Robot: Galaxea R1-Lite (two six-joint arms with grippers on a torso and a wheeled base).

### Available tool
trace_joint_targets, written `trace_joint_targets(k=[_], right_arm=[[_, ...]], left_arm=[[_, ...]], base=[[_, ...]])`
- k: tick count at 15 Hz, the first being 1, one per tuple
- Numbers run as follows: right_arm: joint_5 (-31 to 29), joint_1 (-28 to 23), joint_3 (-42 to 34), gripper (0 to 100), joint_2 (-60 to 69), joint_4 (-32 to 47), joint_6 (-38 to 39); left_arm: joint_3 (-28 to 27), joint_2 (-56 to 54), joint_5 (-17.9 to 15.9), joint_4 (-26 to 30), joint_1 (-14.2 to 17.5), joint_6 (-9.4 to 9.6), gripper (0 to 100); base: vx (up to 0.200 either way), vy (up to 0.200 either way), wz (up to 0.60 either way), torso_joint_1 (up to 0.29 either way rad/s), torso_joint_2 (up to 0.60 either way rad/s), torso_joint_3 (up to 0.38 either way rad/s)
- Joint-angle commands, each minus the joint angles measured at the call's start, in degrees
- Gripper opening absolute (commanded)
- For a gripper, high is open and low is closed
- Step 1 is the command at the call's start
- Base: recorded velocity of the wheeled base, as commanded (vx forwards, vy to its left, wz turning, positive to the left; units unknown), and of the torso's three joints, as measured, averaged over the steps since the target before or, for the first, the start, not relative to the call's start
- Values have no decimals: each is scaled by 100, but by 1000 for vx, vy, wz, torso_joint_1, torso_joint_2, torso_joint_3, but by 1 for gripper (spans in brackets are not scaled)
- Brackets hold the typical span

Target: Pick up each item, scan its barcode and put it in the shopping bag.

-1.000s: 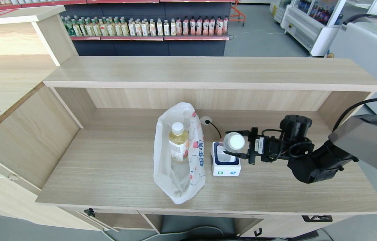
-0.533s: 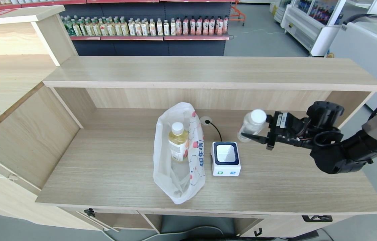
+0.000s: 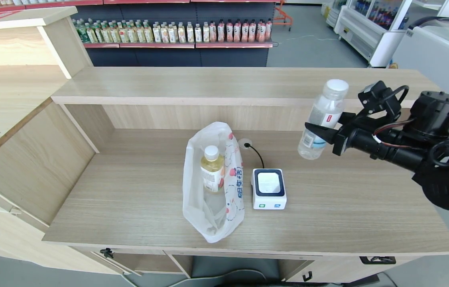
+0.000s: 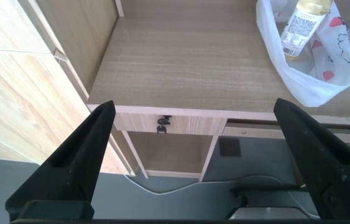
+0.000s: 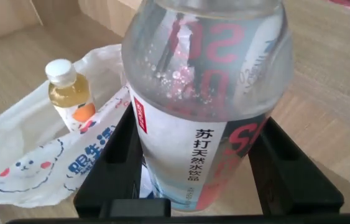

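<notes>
My right gripper [image 3: 322, 129] is shut on a clear water bottle [image 3: 322, 118] with a white cap, held in the air to the back right of the white scanner [image 3: 269, 188]. The same bottle [image 5: 209, 106] stands close up between my right fingers [image 5: 103, 177]. A white shopping bag [image 3: 213, 181] lies open on the counter left of the scanner, with a yellow drink bottle [image 3: 212, 169] upright in it. The bag [image 4: 311, 59] and yellow bottle [image 4: 305, 22] also show beyond my left gripper [image 4: 193, 162], which hangs open above and out past the counter's front edge.
A black cable [image 3: 255, 152] runs from the scanner to a port in the wooden counter [image 3: 352, 211]. A raised shelf [image 3: 248, 85] walls the back, side panels close both ends. Store shelves with drinks [image 3: 176, 34] stand behind.
My right gripper has lifted the water bottle from over the scanner up and back to the right, tilting it more upright. The bag and yellow bottle have stayed put.
</notes>
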State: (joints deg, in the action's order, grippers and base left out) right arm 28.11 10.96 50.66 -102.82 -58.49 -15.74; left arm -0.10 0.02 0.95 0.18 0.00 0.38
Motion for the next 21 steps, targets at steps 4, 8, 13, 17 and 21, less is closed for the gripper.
trace_joint_targets(k=[4,8,13,17,21], right_arm=[[-658,530,-92,0,464,435,721],[-1062,996,-83,0,455,839,1389],[-1168,1594,-347,0,-72,795,1820],[-1168,1866,-558,0,-951,-242,1547],[-1168,2086,-496,0,-1628,-866,1275]], left_arm=[[1,-2,2,-1,0,-3,100],[1,-2,2,-1,0,6,100],[1,-2,-7,-1,0,15,100],[1,-2,-7,-1,0,15,100],[1,-2,-7,-1,0,15,100]], base=[[0,200,0,0,1,4],[0,200,0,6,7,2],[0,40,0,-1,0,-1],[0,0,0,0,0,0],[0,0,0,0,0,0]])
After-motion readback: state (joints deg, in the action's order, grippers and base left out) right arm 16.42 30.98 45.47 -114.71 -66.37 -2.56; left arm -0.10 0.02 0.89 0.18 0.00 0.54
